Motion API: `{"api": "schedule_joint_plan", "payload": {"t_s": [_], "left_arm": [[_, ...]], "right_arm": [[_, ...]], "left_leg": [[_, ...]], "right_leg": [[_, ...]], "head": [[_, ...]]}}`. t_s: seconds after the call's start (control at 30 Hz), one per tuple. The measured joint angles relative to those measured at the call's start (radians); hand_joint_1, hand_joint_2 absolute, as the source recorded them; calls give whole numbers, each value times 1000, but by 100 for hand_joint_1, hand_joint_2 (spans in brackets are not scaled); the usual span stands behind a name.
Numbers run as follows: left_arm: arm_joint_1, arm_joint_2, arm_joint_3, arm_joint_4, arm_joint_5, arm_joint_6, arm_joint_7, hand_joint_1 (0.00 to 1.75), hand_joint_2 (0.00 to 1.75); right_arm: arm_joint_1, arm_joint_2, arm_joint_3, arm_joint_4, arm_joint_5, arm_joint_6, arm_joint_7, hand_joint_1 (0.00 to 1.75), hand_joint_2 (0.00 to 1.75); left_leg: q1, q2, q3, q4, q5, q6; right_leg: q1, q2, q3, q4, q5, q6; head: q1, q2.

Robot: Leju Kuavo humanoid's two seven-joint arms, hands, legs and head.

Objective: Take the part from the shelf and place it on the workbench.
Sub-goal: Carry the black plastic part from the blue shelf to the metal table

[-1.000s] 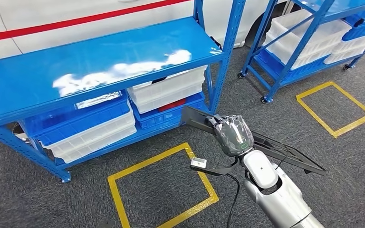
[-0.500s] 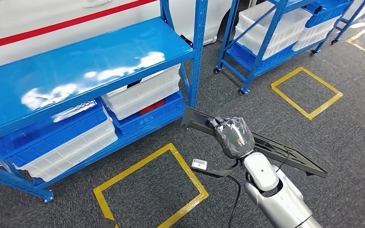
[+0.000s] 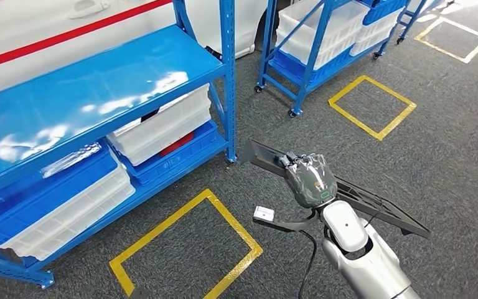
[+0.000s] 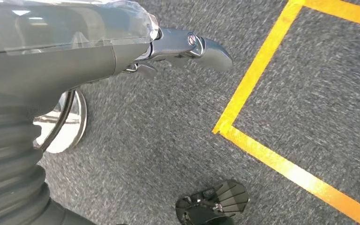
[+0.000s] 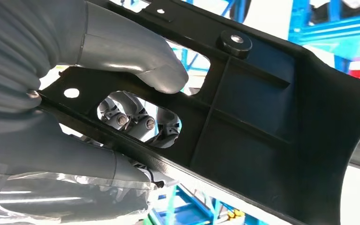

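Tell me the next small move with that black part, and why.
Probably keep turning away from the blue shelf while keeping the grip. The right hand grips the long black part above carpet, thumb pressed on it, and no workbench is in sight yet.

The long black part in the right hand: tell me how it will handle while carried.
The black part is probably stiff: it juts out either side of the right hand without visible sag. It looks fairly light for its length, being ribbed with open cutouts. Held nearer one end, the long free end may lever or twist in the grip.
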Motion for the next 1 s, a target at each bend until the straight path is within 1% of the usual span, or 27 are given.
{"api": "schedule_joint_plan", "payload": {"t_s": [0.07,0.1,0.13,0.17,0.2,0.23,0.27,0.3,0.33,0.37,0.4,0.43,0.47,0.5,0.57,0.6,0.63,0.67,0.7,0.73,0.77,0.8,0.83,0.87,0.93,0.97,1.0], "left_arm": [[-1,0,0,0,0,0,0,0,175],[-2,0,0,0,0,0,0,0,175],[-2,1,0,0,0,0,0,0,175],[-2,1,0,0,0,0,0,0,175],[0,1,0,0,0,0,0,0,175],[2,2,0,0,0,0,0,0,175],[5,2,0,0,1,0,0,0,175],[6,2,0,0,1,0,0,0,175],[7,2,0,0,1,0,0,0,175],[6,2,0,0,1,0,0,0,175],[6,4,0,0,1,0,0,0,175],[5,5,0,0,1,0,0,0,175],[5,6,0,0,1,0,0,0,175],[5,7,0,0,1,0,0,0,175],[4,7,0,0,1,0,0,0,175],[2,7,0,0,1,0,0,0,175],[0,7,0,0,1,0,0,0,175],[-1,7,0,0,1,0,0,0,175],[-2,7,0,0,1,-1,0,0,175],[-1,7,0,0,1,-1,0,0,175],[1,7,0,0,1,-1,0,0,175],[3,8,0,0,1,-1,0,0,175],[3,8,0,0,1,-1,0,0,175],[3,7,0,0,1,-1,0,0,175],[2,7,0,0,1,-1,0,0,175],[1,6,0,0,1,-1,0,0,175],[1,6,0,0,1,-1,0,0,175]], "right_arm": [[2,0,-3,-2,0,0,0,175,175],[3,0,-4,-4,0,0,0,175,175],[2,0,-5,-6,0,0,0,175,175],[2,0,-5,-7,0,0,0,175,175],[2,0,-5,-8,0,0,0,175,175],[3,0,-5,-8,0,0,0,175,175],[4,0,-5,-8,0,0,0,175,175],[5,0,-5,-8,0,0,0,175,175],[6,0,-5,-8,0,0,0,175,175],[6,0,-5,-8,0,0,0,175,175],[6,0,-5,-8,0,0,0,175,175],[6,0,-5,-8,0,0,0,175,175],[6,0,-5,-8,0,0,0,175,175],[6,0,-5,-8,0,0,0,175,175],[7,0,-5,-9,0,0,0,175,175],[8,0,-5,-9,0,0,0,175,175],[9,-1,-5,-9,0,0,0,175,175],[8,-1,-6,-10,0,0,0,175,175],[8,-2,-6,-10,0,0,0,175,175],[8,-2,-6,-10,0,0,0,175,175],[8,-2,-6,-10,0,0,0,175,175],[10,-2,-6,-10,0,0,0,175,175],[11,-2,-6,-10,0,0,0,175,175],[11,-2,-6,-10,0,0,0,175,175],[9,-2,-6,-11,0,0,0,175,175],[8,-2,-6,-11,0,0,0,175,175],[8,-2,-6,-12,0,0,0,175,175]], "left_leg": [[2,9,4,0,-6,-13],[3,-1,0,12,-16,-18],[5,-18,-12,43,-37,-22],[7,-40,-37,98,-68,-24],[8,-58,-71,170,-102,-25],[8,-66,-107,242,-130,-25],[8,-69,-134,292,-141,-25],[8,-70,-144,305,-132,-24],[8,-72,-134,275,-103,-21],[8,-80,-109,211,-61,-17],[8,-99,-79,138,-25,-11],[8,-116,-53,76,-1,-6],[8,-131,-37,38,11,-2],[7,-138,-31,22,11,0],[5,-123,-28,14,14,7],[6,-114,-24,7,18,13],[8,-104,-21,0,22,18],[10,-95,-17,-6,25,23],[9,-86,-16,-8,26,25],[8,-77,-16,-8,25,27],[7,-67,-15,-7,24,27],[7,-57,-15,-7,22,26],[7,-47,-14,-6,21,25],[7,-38,-12,-6,18,23],[4,-22,-6,-5,12,16],[2,-16,-4,-4,9,11],[1,-10,-2,-4,7,6]], "right_leg": [[0,20,-1,-4,3,-14],[-2,29,0,-7,4,-21],[-4,36,2,-11,6,-28],[-5,44,3,-13,7,-34],[-3,53,3,-13,7,-38],[-1,62,3,-12,6,-41],[1,74,4,-11,6,-42],[2,85,4,-10,6,-43],[3,98,5,-8,5,-42],[4,110,6,-6,4,-42],[5,121,5,-3,3,-40],[5,131,3,1,2,-37],[4,140,0,3,1,-32],[2,148,-4,4,2,-25],[-2,163,-8,0,7,-12],[-2,156,-10,4,4,-6],[-1,139,-19,22,-8,-2],[0,115,-37,60,-30,2],[-1,88,-65,118,-61,6],[-3,71,-99,185,-90,10],[-6,62,-127,241,-108,13],[-8,56,-141,266,-108,15],[-10,52,-133,250,-90,16],[-10,45,-103,194,-57,15],[-6,14,-29,53,-7,8],[-2,5,-6,9,4,2],[3,2,3,-9,4,-4]], "head": [[0,0],[0,0],[0,0],[0,0],[0,0],[0,0],[0,0],[0,0],[0,0],[0,0],[0,0],[0,0],[0,0],[0,0],[0,0],[0,0],[0,0],[0,0],[0,0],[0,0],[0,0],[0,0],[0,0],[0,0],[0,0],[0,0],[0,0]]}}
